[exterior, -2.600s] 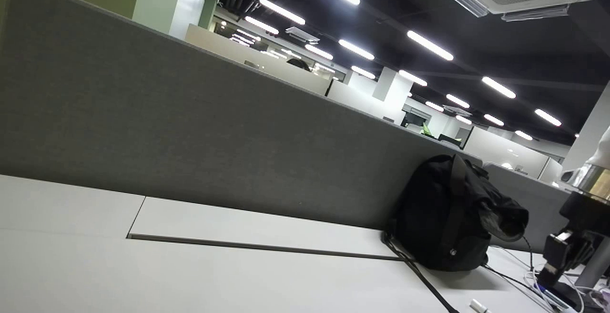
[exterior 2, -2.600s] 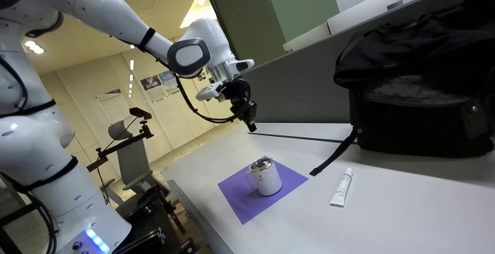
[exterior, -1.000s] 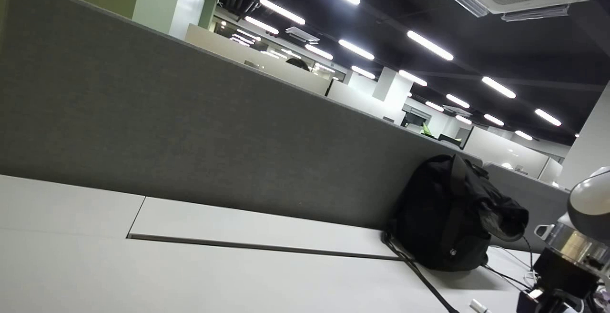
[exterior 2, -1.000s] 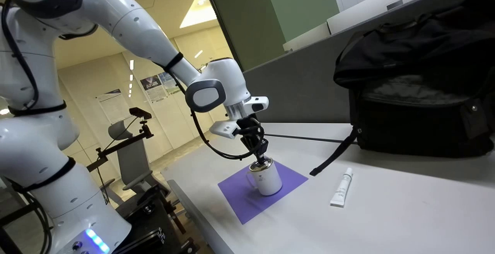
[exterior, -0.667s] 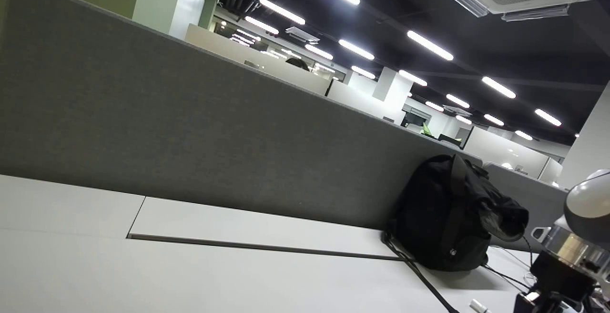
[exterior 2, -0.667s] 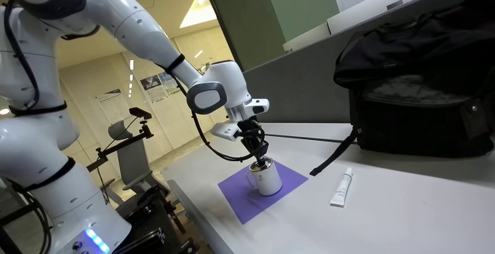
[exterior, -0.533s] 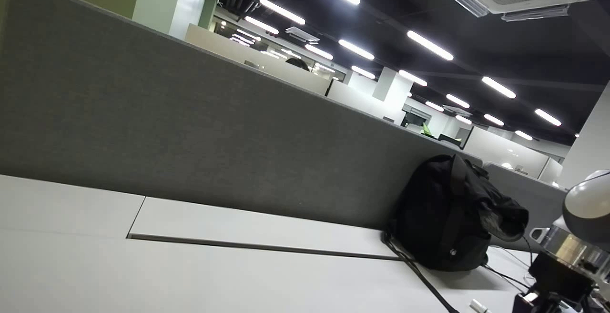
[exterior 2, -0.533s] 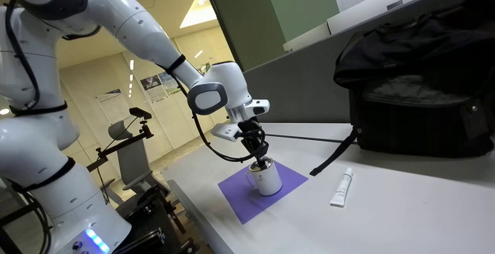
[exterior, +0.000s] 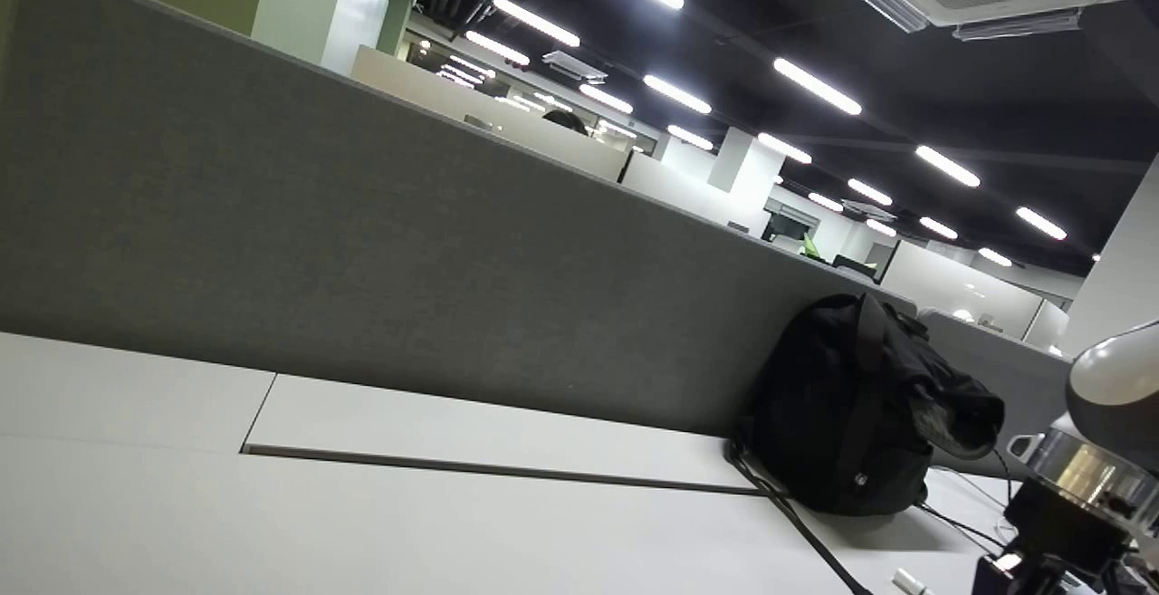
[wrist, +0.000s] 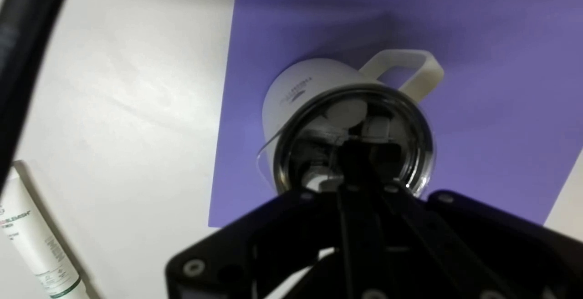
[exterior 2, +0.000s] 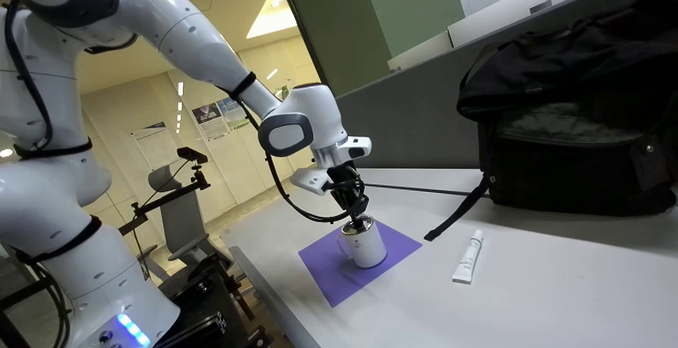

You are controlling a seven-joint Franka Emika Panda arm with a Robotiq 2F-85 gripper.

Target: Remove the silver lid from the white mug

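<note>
Both exterior views share the bag (exterior 2: 572, 136) — the wrist view faces down, close above the mug (wrist: 300, 87).

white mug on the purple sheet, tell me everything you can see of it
The white mug is roughly cylindrical, with one angular loop handle and a small dark logo, its lettering too blurred to read. Its surface looks smooth and coated; what lies underneath cannot be told. It stands upright on the purple sheet, and the shiny silver lid covers its mouth, hiding the inside. The end effector is at the lid, clear of the handle; exact contact is hard to see.
</note>
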